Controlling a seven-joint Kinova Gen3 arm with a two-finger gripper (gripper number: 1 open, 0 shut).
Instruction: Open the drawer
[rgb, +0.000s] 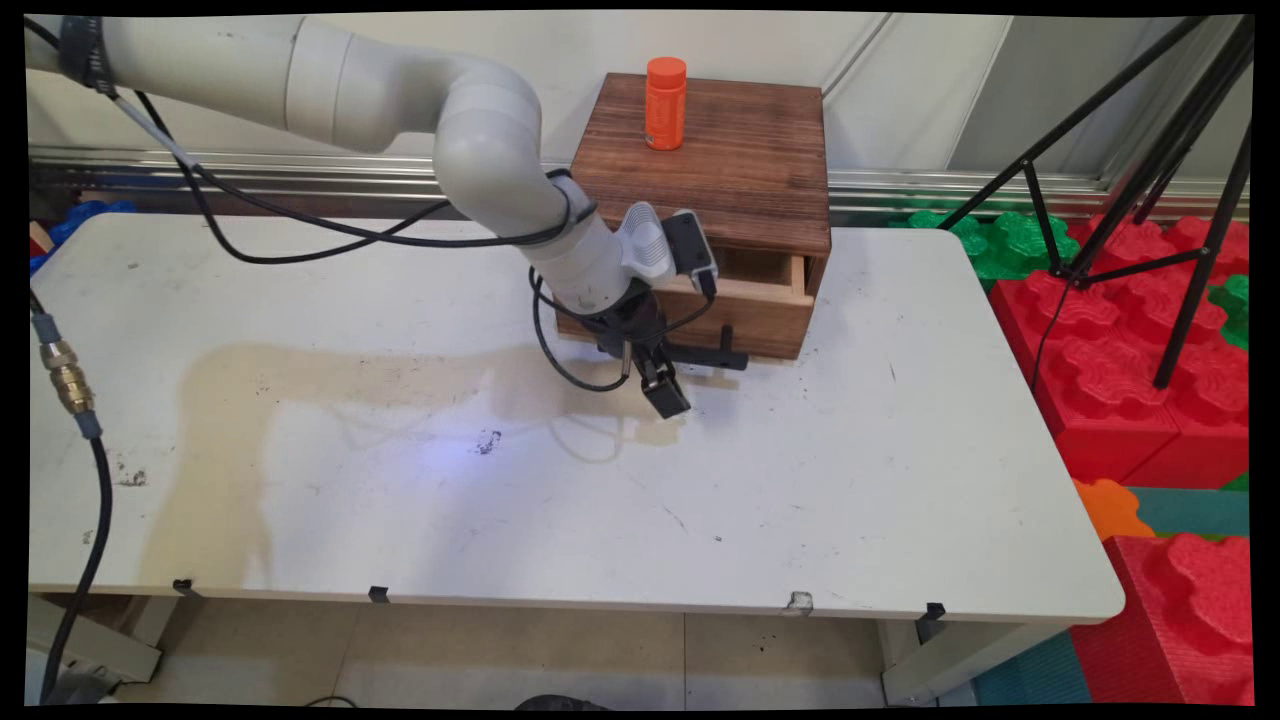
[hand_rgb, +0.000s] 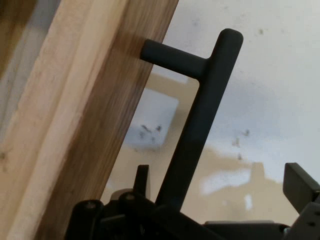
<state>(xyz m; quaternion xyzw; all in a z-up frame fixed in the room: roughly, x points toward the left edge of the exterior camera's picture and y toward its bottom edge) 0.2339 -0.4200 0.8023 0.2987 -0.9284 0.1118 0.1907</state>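
Main view: claw (rgb: 664, 388) sits low at the front of the wooden drawer box (rgb: 745, 170), by its black handle (rgb: 712, 357).
Hand view: handle bar (hand_rgb: 200, 130) runs between the fingers; one finger (hand_rgb: 300, 182) stands off to the side, so the claw looks wide, not closed.
Drawer (rgb: 760, 300): slightly pulled out.
Handling: handle looks rigid, thin, likely smooth; grip its mid-bar.
Bottle (rgb: 665, 103): orange, upright on the box top.
Surface (rgb: 400, 480): white, stained.
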